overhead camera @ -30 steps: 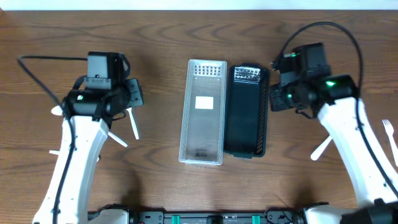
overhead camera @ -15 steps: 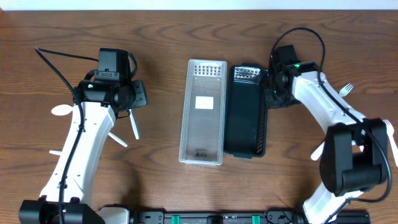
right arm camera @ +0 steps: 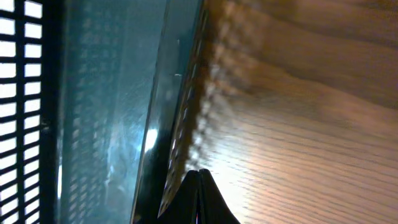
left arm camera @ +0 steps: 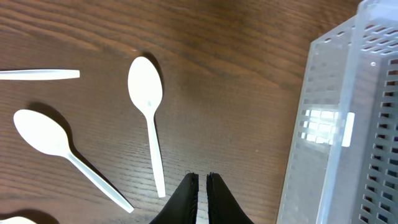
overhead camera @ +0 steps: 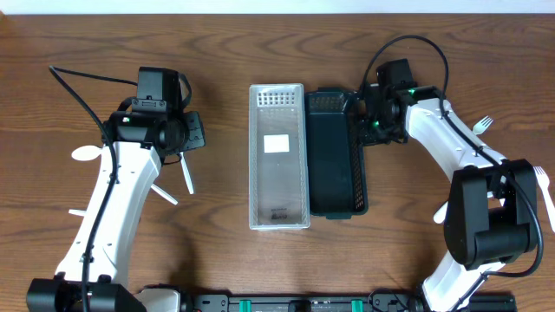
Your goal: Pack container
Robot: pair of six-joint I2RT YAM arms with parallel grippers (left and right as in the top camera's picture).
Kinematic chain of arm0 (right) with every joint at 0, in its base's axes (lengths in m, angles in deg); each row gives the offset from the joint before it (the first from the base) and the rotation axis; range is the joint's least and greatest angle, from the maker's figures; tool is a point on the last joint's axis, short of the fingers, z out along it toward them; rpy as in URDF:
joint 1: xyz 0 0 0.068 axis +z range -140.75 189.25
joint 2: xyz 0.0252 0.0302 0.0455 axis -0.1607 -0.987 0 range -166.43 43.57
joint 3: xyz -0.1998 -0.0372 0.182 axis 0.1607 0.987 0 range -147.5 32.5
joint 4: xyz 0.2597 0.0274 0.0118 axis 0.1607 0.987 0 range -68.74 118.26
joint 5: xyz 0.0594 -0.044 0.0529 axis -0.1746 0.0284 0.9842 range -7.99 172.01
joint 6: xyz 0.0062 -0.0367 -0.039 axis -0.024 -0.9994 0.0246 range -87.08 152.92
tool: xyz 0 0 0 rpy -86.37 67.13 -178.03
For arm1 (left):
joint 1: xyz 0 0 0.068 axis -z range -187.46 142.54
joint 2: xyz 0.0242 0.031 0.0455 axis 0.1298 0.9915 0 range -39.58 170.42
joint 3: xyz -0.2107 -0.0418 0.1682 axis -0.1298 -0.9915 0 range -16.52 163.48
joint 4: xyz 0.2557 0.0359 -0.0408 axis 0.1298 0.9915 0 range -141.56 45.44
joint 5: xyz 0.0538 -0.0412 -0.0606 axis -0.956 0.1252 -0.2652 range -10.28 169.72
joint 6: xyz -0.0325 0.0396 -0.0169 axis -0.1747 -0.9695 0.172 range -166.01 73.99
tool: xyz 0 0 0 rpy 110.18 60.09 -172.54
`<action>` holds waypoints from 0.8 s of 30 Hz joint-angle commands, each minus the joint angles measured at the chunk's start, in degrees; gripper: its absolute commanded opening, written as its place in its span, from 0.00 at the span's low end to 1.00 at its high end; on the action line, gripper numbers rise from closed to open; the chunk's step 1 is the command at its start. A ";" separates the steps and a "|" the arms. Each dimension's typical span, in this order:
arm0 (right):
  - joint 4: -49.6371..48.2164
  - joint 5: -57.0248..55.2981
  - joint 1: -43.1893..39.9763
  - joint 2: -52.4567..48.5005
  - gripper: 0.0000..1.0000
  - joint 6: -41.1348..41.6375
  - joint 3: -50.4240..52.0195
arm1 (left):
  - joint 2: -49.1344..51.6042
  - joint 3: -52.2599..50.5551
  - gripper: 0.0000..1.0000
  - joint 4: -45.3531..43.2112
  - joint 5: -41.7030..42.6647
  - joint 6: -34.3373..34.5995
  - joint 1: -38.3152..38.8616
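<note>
A clear perforated container (overhead camera: 279,156) and a black perforated container (overhead camera: 334,152) lie side by side at the table's middle, both empty. My right gripper (overhead camera: 368,121) is shut and presses against the black container's right wall near its far end; the right wrist view shows its tips (right arm camera: 199,175) against that wall (right arm camera: 163,124). My left gripper (overhead camera: 186,139) is shut and empty, above white spoons (overhead camera: 185,172). In the left wrist view its tips (left arm camera: 202,180) hover beside a spoon (left arm camera: 149,106), with the clear container (left arm camera: 348,124) to the right.
More white spoons lie on the left (overhead camera: 85,153) (overhead camera: 165,192) (left arm camera: 56,146). White forks (overhead camera: 483,126) (overhead camera: 542,178) and another white utensil (overhead camera: 448,208) lie on the right. Cables trail from both arms.
The right gripper has moved left against the black container. Both containers have slid left and turned slightly. The left arm has stayed still over the last half second.
</note>
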 commanded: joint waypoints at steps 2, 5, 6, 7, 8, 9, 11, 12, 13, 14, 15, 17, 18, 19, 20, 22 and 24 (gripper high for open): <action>0.81 3.15 0.00 -0.17 0.01 -1.42 -0.92 | 0.11 1.16 0.10 0.35 -0.63 0.11 0.13; 0.92 3.10 -0.07 -0.17 0.01 -1.40 -0.92 | 0.11 1.16 0.10 0.35 -0.63 0.11 0.13; 0.90 2.67 -0.17 -0.17 0.01 -1.36 -0.92 | 0.11 1.16 0.10 0.35 -0.63 0.11 0.13; 0.92 2.08 -0.28 -0.17 0.01 -1.36 -0.92 | 0.11 1.16 0.10 0.35 -0.63 0.11 0.13; 0.96 1.60 -0.35 -0.17 0.01 -1.36 -0.92 | 0.11 1.16 0.11 0.35 -0.63 0.11 0.13; 1.07 1.60 -0.46 -0.17 0.01 -1.36 -0.92 | 0.11 1.16 0.11 0.35 -0.63 0.11 0.13; 1.16 1.60 -0.66 -0.17 0.01 -1.36 -0.92 | 0.11 1.16 0.14 0.35 -0.63 0.11 0.13; 1.14 1.29 -0.81 -0.17 0.01 -1.29 -0.92 | 0.11 1.16 0.15 0.35 -0.66 0.11 0.13; 1.11 -0.04 -0.98 -0.13 0.02 -0.13 -0.92 | 0.11 1.16 0.15 0.33 -0.66 0.11 0.13; 1.09 -3.04 -1.25 0.13 0.05 2.43 -0.96 | 0.09 1.16 0.16 0.33 -0.66 0.11 0.13; 1.11 -6.93 -1.53 0.35 0.06 5.84 -1.14 | 0.09 1.16 0.17 0.33 -0.66 0.09 0.13; 1.36 -14.64 -2.45 1.62 0.09 11.87 -1.99 | 0.09 1.16 0.17 0.35 -0.66 0.09 0.13; 1.75 -17.38 -3.23 2.71 0.12 13.88 -2.84 | 0.09 1.16 0.22 0.33 -0.66 0.09 0.13; 2.25 -19.04 -3.98 3.72 0.19 14.88 -3.82 | 0.09 1.16 0.25 0.35 -0.66 0.11 0.13; 2.67 -20.00 -4.98 5.11 0.32 15.19 -5.09 | 0.09 1.16 0.29 0.37 -0.66 0.11 0.13; 1.75 -20.13 -7.17 7.98 0.68 15.17 -7.13 | 0.09 1.16 0.37 0.39 -0.63 0.11 0.13; 0.00 -20.33 -9.35 10.38 0.74 14.93 -8.20 | 0.09 1.16 0.40 0.37 -0.63 0.11 0.13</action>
